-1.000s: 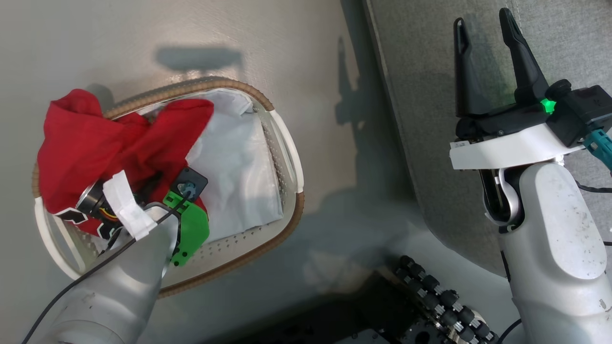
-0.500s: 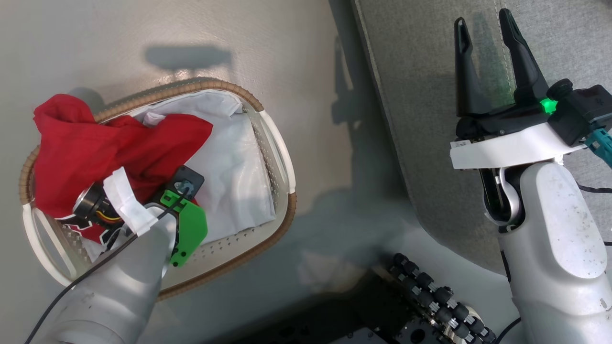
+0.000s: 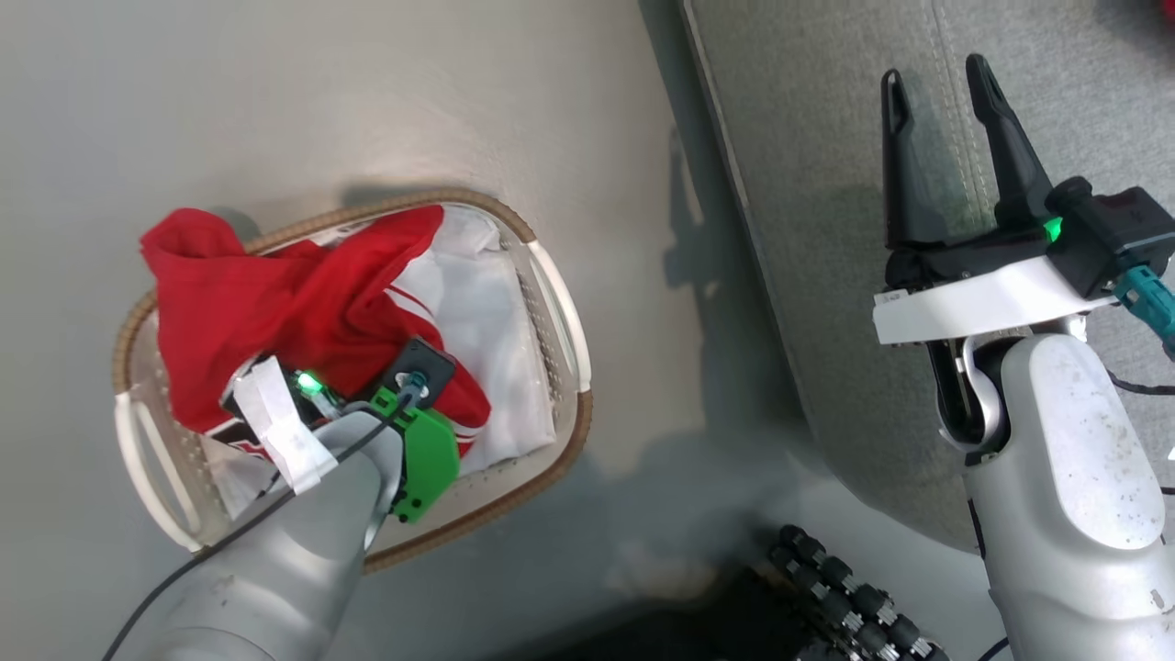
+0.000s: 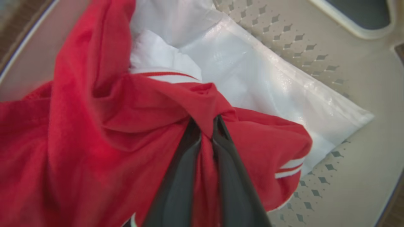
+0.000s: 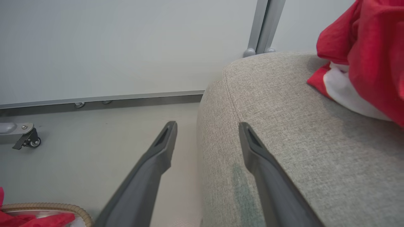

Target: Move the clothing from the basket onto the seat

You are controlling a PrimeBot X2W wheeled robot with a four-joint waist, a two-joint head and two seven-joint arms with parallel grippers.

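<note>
**Left arm at the pick.** The left gripper is inside the basket. Its fingers are pinched nearly together on a gathered fold of the red clothing, which is heaped over the white liner. How many layers the pinch takes is unclear. The seat lies to the robot's right of the basket, across a strip of floor. The right gripper, the nearer to the seat, hovers at its edge with fingers spread wide and empty. A second red garment rests on the seat.

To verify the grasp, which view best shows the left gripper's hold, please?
Left wrist view: the left gripper grips a fold of the red garment. In the head view, its wrist hides the grip.
</note>
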